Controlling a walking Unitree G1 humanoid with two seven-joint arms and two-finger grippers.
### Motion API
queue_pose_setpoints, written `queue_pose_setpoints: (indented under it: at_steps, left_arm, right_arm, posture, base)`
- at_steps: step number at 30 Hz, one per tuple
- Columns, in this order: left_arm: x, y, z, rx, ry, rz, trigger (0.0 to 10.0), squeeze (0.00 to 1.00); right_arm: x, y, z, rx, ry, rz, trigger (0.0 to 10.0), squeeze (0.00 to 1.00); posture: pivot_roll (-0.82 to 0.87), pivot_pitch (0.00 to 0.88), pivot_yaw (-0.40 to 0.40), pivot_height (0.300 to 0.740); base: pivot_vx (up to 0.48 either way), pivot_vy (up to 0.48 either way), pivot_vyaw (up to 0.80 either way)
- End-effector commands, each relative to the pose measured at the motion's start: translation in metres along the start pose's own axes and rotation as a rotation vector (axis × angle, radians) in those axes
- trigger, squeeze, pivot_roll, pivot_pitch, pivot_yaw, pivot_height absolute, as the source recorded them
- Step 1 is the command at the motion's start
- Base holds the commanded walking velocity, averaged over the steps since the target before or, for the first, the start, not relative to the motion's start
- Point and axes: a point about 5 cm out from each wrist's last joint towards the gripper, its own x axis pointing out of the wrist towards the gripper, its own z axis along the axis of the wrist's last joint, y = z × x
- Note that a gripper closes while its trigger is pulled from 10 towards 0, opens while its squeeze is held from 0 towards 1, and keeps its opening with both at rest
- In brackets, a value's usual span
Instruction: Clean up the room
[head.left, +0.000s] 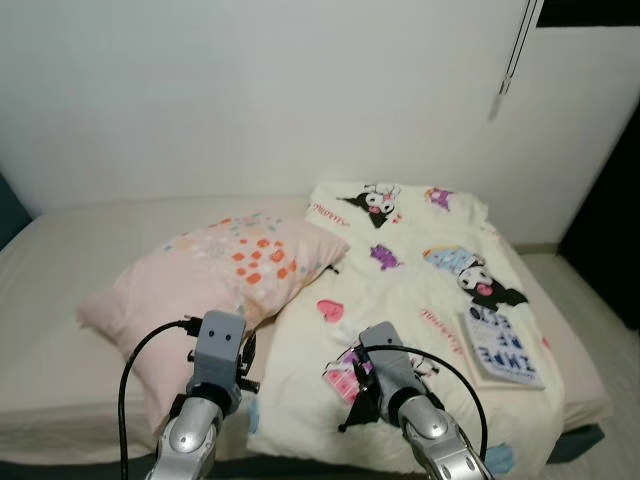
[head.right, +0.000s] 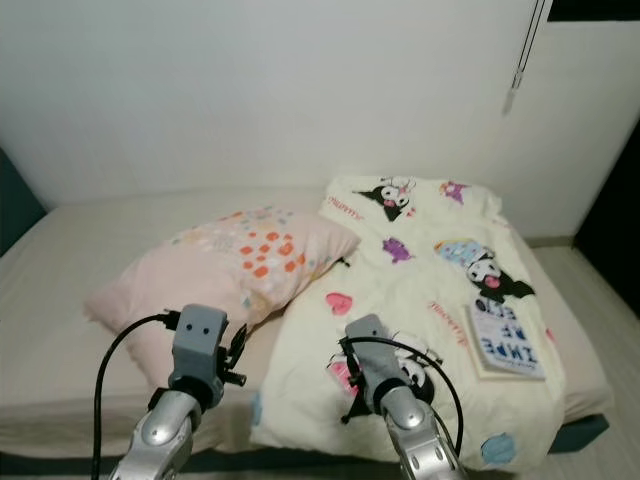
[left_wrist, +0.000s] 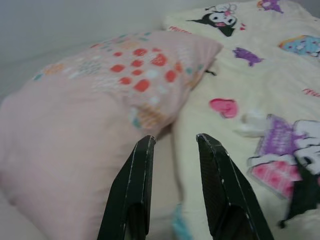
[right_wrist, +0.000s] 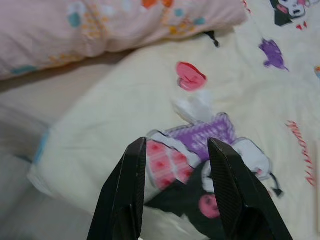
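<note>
Left eye view: both grippers are hovering open over the bed (head.left: 60, 300).
One pink pillow (head.left: 215, 275), one cartoon blanket (head.left: 420, 300), one book (head.left: 503, 348) are lying there — left gripper (left_wrist: 172, 142) near pillow, right gripper (right_wrist: 176, 147) above blanket.

Matt cloth pillow (head.left: 215, 270); cloth blanket (head.left: 420, 300)

Pink pillow (head.left: 205, 275) lying askew on bed, book (head.left: 502, 348) flat on cartoon blanket (head.left: 420, 300)
</note>
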Motion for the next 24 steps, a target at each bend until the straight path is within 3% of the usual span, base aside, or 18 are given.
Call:
queue_pose_setpoints:
  at_steps: [1, 10, 19, 24]
  left_arm:
    - [-0.001, 0.001, -0.007, 0.018, 0.038, 0.003, 10.0, 0.00]
    - [-0.003, -0.008, -0.006, 0.011, 0.021, -0.027, 10.0, 0.00]
    - [-0.004, -0.006, -0.002, -0.006, -0.010, -0.010, 10.0, 0.00]
    - [-0.006, -0.005, -0.003, -0.056, -0.007, -0.008, 10.0, 0.00]
  right_arm:
    - [0.000, 0.006, 0.000, 0.009, -0.001, 0.021, 10.0, 0.00]
    - [0.000, 0.005, 0.000, 0.019, -0.011, 0.013, 10.0, 0.00]
    - [-0.001, 0.000, 0.003, 0.010, -0.043, -0.030, 10.0, 0.00]
    - [-0.003, -0.007, 0.003, 0.017, -0.052, -0.060, 10.0, 0.00]
  posture:
    - [0.06, 0.006, -0.017, 0.740]
    - [0.06, 0.008, -0.016, 0.740]
    - [0.06, 0.011, -0.020, 0.740]
    - [0.06, 0.015, -0.021, 0.740]
  base:
    - [0.000, 0.000, 0.00]
    - [0.000, 0.000, 0.00]
    - [0.000, 0.000, 0.00]
    - [0.000, 0.000, 0.00]
